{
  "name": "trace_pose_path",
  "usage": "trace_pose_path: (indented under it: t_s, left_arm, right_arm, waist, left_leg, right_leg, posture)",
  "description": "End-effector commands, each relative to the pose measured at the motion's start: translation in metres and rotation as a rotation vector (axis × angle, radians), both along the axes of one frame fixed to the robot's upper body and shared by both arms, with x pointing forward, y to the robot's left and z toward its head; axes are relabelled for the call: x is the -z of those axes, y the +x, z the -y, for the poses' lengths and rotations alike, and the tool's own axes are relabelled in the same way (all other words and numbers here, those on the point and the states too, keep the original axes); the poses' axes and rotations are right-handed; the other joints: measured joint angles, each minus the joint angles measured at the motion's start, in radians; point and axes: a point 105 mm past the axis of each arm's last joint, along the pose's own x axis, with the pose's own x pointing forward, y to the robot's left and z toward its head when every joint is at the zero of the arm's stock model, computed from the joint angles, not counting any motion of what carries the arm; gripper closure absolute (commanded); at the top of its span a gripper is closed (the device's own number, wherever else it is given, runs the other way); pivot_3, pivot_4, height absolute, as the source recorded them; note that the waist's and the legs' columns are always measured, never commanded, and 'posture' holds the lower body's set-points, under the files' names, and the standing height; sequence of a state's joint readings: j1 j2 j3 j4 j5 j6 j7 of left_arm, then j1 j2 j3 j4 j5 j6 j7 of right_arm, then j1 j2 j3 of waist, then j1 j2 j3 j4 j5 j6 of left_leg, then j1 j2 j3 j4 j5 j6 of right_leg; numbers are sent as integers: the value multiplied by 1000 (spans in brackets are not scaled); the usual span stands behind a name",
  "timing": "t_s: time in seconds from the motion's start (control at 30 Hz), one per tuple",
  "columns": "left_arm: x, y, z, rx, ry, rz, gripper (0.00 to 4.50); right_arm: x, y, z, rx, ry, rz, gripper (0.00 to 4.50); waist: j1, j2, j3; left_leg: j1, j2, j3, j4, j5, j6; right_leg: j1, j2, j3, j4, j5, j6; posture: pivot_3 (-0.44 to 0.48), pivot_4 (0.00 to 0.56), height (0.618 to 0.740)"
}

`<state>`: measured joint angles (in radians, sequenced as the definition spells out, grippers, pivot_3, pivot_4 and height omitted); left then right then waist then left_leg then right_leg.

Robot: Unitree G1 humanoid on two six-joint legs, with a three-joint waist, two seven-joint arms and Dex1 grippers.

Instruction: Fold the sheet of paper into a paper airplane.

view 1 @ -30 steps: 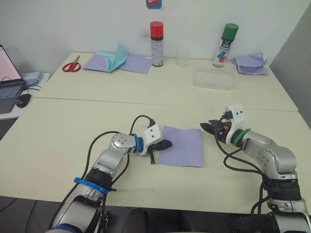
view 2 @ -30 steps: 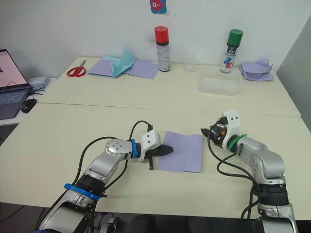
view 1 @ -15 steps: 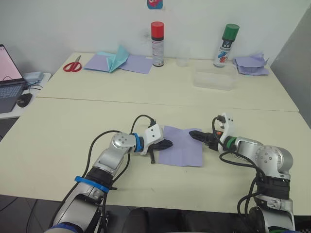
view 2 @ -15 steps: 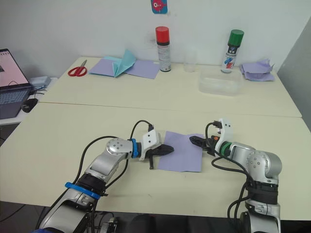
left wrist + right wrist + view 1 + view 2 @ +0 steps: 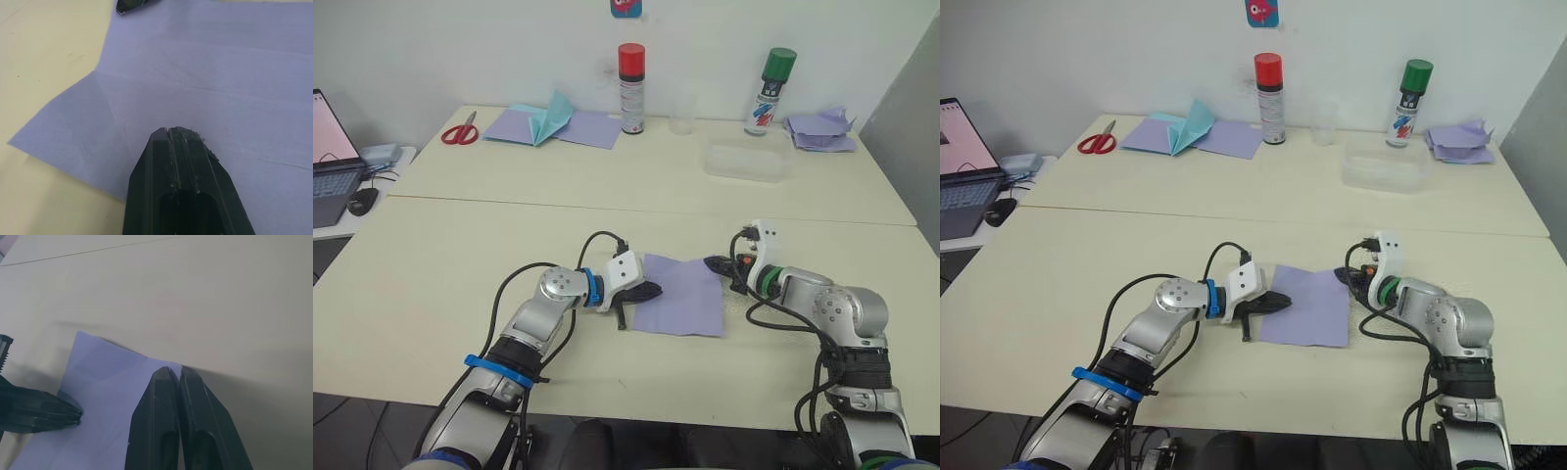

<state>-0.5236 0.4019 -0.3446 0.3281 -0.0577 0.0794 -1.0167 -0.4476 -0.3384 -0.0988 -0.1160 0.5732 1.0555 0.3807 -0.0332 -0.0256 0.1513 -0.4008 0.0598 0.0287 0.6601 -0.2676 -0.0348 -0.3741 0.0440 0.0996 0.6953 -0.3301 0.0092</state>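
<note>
The sheet of paper (image 5: pixel 680 296) lies flat on the near table, lavender, with faint creases and one creased corner (image 5: pixel 73 122). My left gripper (image 5: pixel 651 291) is shut and rests its tip on the sheet's left edge; in the left wrist view its fingers (image 5: pixel 178 147) lie on the paper. My right gripper (image 5: pixel 715 265) is shut with its tips at the sheet's far right corner (image 5: pixel 178 366). Whether paper is pinched between them I cannot tell. The right gripper's tip also shows in the left wrist view (image 5: pixel 133 5).
On the far table stand a red-capped spray can (image 5: pixel 629 88), a green-capped can (image 5: pixel 769 90), a clear cup (image 5: pixel 680 116) and a clear plastic box (image 5: pixel 744 162). Scissors (image 5: pixel 458 132), a pale-blue paper shape (image 5: pixel 548 117) and a lavender paper heap (image 5: pixel 819 130) lie there. A laptop (image 5: pixel 331 162) sits far left.
My right gripper swung in from beside the sheet to its far right corner and went from open to shut. The left gripper and the sheet have stayed put.
</note>
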Motion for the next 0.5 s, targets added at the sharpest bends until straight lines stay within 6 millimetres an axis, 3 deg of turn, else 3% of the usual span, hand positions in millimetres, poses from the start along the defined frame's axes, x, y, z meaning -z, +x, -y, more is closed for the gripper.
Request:
trace_pose_path:
  t_s: [0.03, 0.27, 0.5]
  left_arm:
    - [32, -10, -5, -2, 95, -90, 4500]
    - [31, -9, -6, -2, 98, -87, 4500]
    - [31, -8, -6, -3, 98, -85, 4500]
  right_arm:
    - [-20, -11, -22, -151, -78, 173, 4444]
    - [-6, -23, -30, -321, -331, 321, 4444]
    - [8, -24, -28, -351, -379, 320, 4444]
  waist:
    - [0, 0, 0]
    - [1, 0, 0]
    - [2, 0, 0]
  left_leg:
    - [0, 0, 0, 0, 0, 0]
    - [-1, 0, 0, 0, 0, 0]
    - [-1, 1, 1, 0, 0, 0]
  right_leg:
    - [0, 0, 0, 0, 0, 0]
    - [1, 0, 0, -4, 0, 0]
    - [1, 0, 0, -6, 1, -1]
  posture:
    - [0, 150, 740]
    - [0, 150, 740]
    - [0, 150, 740]
